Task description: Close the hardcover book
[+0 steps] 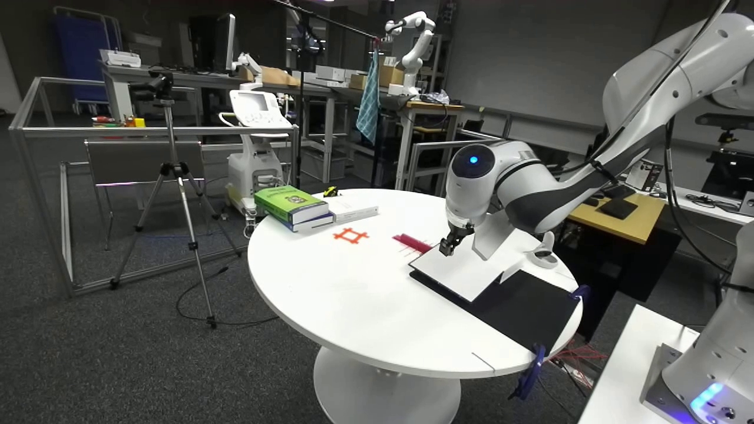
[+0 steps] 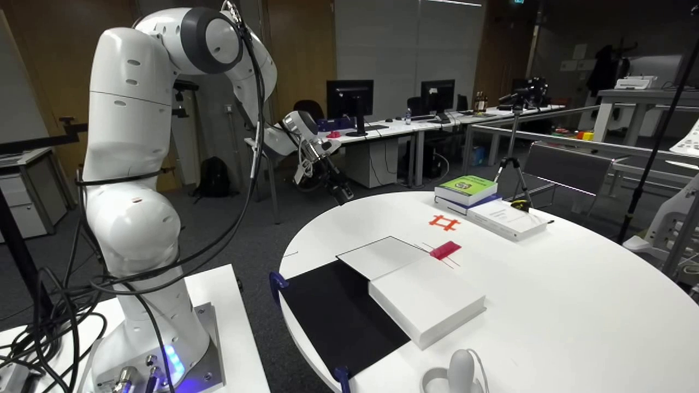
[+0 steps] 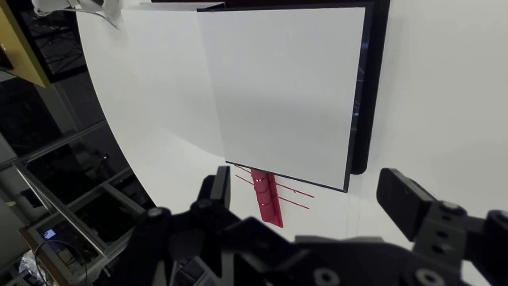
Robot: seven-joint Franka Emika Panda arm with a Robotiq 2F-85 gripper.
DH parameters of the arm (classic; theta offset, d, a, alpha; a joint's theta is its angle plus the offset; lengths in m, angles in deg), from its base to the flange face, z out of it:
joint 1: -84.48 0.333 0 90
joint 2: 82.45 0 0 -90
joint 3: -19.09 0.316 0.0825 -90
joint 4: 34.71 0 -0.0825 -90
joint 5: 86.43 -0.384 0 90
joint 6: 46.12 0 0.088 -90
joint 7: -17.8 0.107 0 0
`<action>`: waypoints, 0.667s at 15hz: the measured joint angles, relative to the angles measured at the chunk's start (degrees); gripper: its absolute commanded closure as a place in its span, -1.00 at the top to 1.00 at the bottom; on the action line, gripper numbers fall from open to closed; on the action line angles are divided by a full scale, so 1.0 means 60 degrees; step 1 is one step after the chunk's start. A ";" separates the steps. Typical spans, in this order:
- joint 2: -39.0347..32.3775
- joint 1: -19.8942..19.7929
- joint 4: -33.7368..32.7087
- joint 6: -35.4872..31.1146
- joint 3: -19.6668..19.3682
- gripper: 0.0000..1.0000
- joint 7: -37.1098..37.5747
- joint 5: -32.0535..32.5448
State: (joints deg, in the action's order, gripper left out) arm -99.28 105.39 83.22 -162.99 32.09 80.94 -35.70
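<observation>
Round white table [image 2: 590, 305]: lower right of frame in an exterior view
Carpet [image 1: 147, 365]: dark grey, lower left of frame
Thick green book [image 2: 468, 185]: atop blue book [image 2: 485, 201], right of centre
Black mat [image 2: 344, 311]: lower middle, with blue clamps [image 2: 277, 282] near two corners
Crimson strip [image 2: 445, 250]: just beside opened cover [image 2: 382, 258]
Hardcover book [image 2: 426, 297]: lying open mid-frame; cover toward upper left, spread's long axis down to lower right
Gripper [image 3: 305, 188]: spread wide in wrist view, apart from book

In an exterior view, the arm [image 1: 530, 185] partly hides the book [image 1: 453, 268]; titles [image 1: 288, 197] near the table's [image 1: 330, 282] edge are illegible.
</observation>
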 measured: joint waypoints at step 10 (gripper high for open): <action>-0.1824 0.0222 -0.0396 0.0033 -0.0221 1.00 0.1063 0.1185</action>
State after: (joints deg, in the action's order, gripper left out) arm -110.23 106.72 80.84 -162.80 30.77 87.32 -28.59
